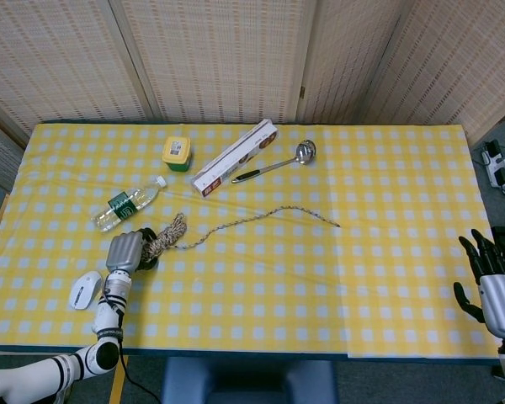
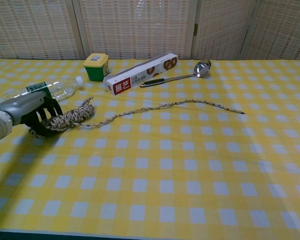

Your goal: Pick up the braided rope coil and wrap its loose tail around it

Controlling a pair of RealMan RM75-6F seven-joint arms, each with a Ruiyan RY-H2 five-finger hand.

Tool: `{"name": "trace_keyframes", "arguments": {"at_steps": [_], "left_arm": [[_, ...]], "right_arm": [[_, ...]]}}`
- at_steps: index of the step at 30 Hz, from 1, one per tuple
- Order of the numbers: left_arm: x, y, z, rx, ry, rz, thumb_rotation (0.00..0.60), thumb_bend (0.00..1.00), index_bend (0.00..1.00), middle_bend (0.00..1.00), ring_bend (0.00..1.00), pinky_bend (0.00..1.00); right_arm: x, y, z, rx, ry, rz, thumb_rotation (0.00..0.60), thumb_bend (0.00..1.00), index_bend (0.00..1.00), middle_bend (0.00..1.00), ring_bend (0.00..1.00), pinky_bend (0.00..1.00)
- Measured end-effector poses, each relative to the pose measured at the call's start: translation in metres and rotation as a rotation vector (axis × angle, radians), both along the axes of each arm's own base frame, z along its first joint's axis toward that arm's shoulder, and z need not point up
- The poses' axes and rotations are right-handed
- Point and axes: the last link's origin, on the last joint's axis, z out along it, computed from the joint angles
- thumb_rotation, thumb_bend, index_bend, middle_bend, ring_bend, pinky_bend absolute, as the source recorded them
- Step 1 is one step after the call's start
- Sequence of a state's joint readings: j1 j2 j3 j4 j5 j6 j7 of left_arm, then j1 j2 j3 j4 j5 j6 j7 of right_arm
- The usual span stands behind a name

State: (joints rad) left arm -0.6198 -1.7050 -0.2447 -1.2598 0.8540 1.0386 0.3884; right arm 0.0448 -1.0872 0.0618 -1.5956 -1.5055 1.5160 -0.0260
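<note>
The braided rope coil (image 1: 162, 236) (image 2: 70, 117) lies near the table's left side, gripped at its near end by my left hand (image 1: 126, 251) (image 2: 26, 112). The coil sticks out to the right of the hand, tilted slightly up. Its loose tail (image 1: 261, 215) (image 2: 180, 104) runs in a wavy line across the cloth to a free end (image 1: 338, 225) (image 2: 242, 113) near mid-table. My right hand (image 1: 491, 284) hangs past the table's right front corner with fingers spread, holding nothing; the chest view does not show it.
A water bottle (image 1: 128, 203) (image 2: 42, 89) lies just behind the left hand. A white mouse (image 1: 85, 289) sits at the front left. Further back are a green-and-yellow tub (image 1: 176, 153), a long foil box (image 1: 235, 157) and a ladle (image 1: 278, 164).
</note>
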Motion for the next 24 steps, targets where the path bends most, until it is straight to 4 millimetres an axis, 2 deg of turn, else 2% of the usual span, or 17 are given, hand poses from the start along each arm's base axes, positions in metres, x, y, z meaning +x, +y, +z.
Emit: {"name": "trace_keyframes", "arguments": {"at_steps": [9, 14, 24], "left_arm": [[-0.005, 0.000, -0.004, 0.004, -0.038, -0.021, 0.600, 0.48, 0.58, 0.58, 0.57, 0.61], [-0.005, -0.002, -0.004, -0.001, -0.089, -0.046, 0.600, 0.57, 0.66, 0.66, 0.64, 0.74], [0.004, -0.012, 0.010, 0.007, -0.187, -0.227, 0.600, 0.63, 0.72, 0.73, 0.70, 0.79]], "right_arm": [[0.000, -0.002, -0.001, 0.004, 0.003, -0.001, 0.600, 0.46, 0.00, 0.00, 0.09, 0.00], [0.001, -0.003, -0.001, 0.011, -0.003, 0.000, 0.600, 0.46, 0.00, 0.00, 0.09, 0.00], [0.009, -0.015, -0.007, 0.064, -0.013, 0.019, 0.600, 0.46, 0.00, 0.00, 0.10, 0.02]]}}
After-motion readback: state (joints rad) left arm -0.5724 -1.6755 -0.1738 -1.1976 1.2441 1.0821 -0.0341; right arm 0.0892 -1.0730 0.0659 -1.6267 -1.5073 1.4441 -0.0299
